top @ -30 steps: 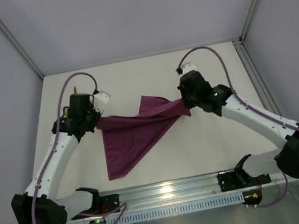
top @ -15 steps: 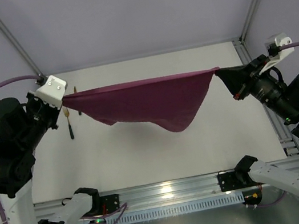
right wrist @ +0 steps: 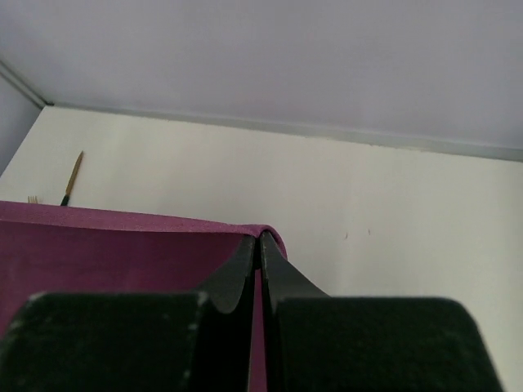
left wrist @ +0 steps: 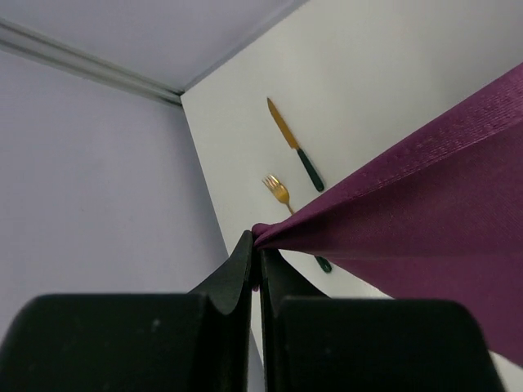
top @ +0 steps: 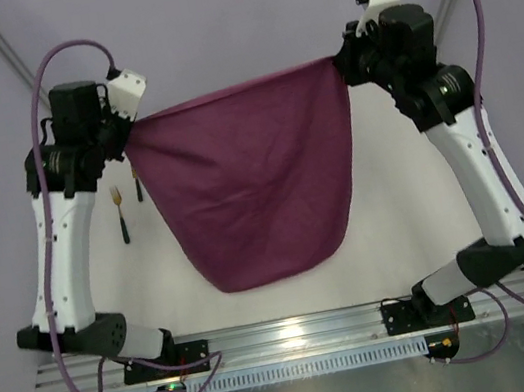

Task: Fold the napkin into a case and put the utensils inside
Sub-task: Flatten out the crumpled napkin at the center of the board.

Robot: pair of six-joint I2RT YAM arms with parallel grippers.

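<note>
The magenta napkin (top: 254,177) hangs in the air as an open sheet, stretched between my two grippers, its lower edge drooping toward the table's near side. My left gripper (top: 126,131) is shut on its left top corner; the left wrist view shows the jaws (left wrist: 257,242) pinching the cloth (left wrist: 425,212). My right gripper (top: 340,64) is shut on the right top corner, as its wrist view (right wrist: 260,238) shows, with the cloth (right wrist: 122,245) running left. The gold fork (top: 121,211) and knife (top: 137,185) lie on the table at the left, the knife partly hidden by the napkin. Both also show in the left wrist view: fork (left wrist: 279,193), knife (left wrist: 292,145).
The white table (top: 418,219) has a metal rail (top: 287,336) along its near edge and grey walls on the other three sides. Both arms are raised high over the table's left and right sides.
Both arms lifted the napkin from the table, pulled it taut and raised it. It went from a bunched strip to a stretched band and now hangs as a full sheet.
</note>
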